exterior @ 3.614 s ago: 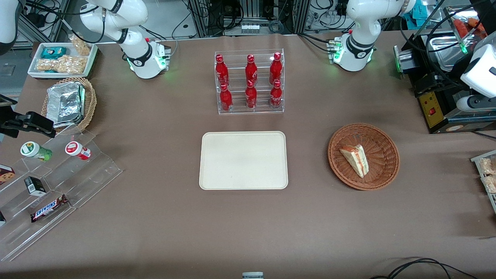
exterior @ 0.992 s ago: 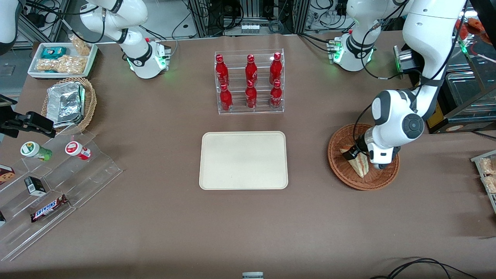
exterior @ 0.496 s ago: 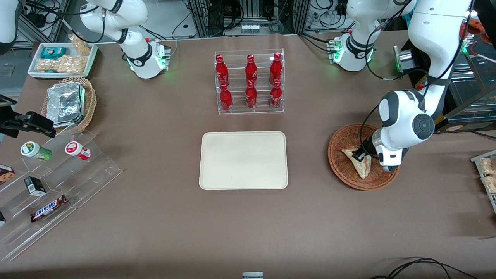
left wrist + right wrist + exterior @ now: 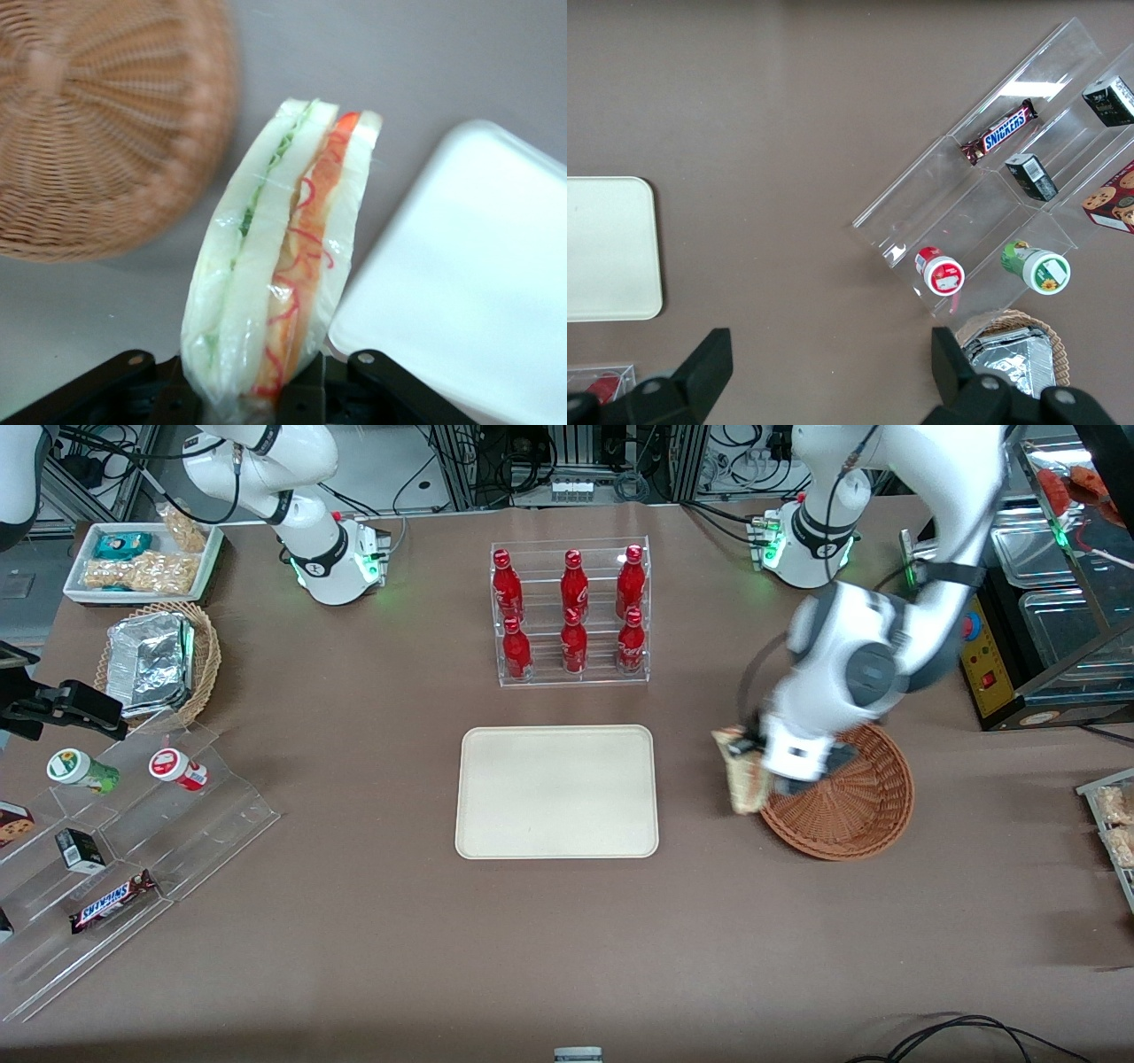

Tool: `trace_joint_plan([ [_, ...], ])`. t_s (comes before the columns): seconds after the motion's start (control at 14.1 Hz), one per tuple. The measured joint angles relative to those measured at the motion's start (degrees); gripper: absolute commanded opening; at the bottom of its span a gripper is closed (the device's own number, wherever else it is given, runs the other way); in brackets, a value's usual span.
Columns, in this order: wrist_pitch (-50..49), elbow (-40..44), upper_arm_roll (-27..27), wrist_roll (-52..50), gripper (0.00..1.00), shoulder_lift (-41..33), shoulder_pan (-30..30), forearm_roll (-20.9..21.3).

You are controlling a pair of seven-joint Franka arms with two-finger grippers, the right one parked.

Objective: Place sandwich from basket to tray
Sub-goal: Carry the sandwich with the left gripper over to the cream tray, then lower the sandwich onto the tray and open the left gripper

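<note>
My left gripper (image 4: 749,757) (image 4: 257,394) is shut on the wrapped sandwich (image 4: 744,775) (image 4: 279,266), holding it by its wide end with the wedge hanging lifted in the air. It hovers over the rim of the reddish-brown woven basket (image 4: 850,797) (image 4: 89,133) on the side facing the tray. The basket holds nothing now. The cream rectangular tray (image 4: 557,791) (image 4: 469,274) lies flat at the table's middle, a short gap from the sandwich.
A clear rack of red bottles (image 4: 571,611) stands farther from the front camera than the tray. Toward the parked arm's end sit a tan basket with a foil container (image 4: 155,660), a white snack tray (image 4: 142,558) and a clear stepped display (image 4: 115,841) with snacks.
The gripper has lifted the sandwich out of the basket and carried it toward the tray, past the basket's rim. One second ago it was down in the basket closing on it.
</note>
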Motion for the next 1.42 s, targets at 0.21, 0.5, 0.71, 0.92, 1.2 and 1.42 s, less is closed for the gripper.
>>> trace_joint_plan([
  [0.21, -0.1, 5.8, -0.2, -3.0, 0.09, 5.4, -10.9, 5.6],
  [0.5, 0.1, 19.1, 0.2, -11.4, 0.12, 18.8, -20.7, 12.3],
  [0.71, -1.4, 28.8, 0.4, -18.6, 0.18, 28.7, -24.5, 19.0],
  [0.92, -2.5, 36.9, 0.4, -19.5, 0.21, 35.4, -25.3, 20.6],
  [1.2, -3.2, 43.9, 0.5, -19.8, 0.67, 39.4, -25.6, 20.6],
  [1.42, -3.2, 45.3, 0.5, -20.7, 1.00, 40.5, -26.0, 20.9],
])
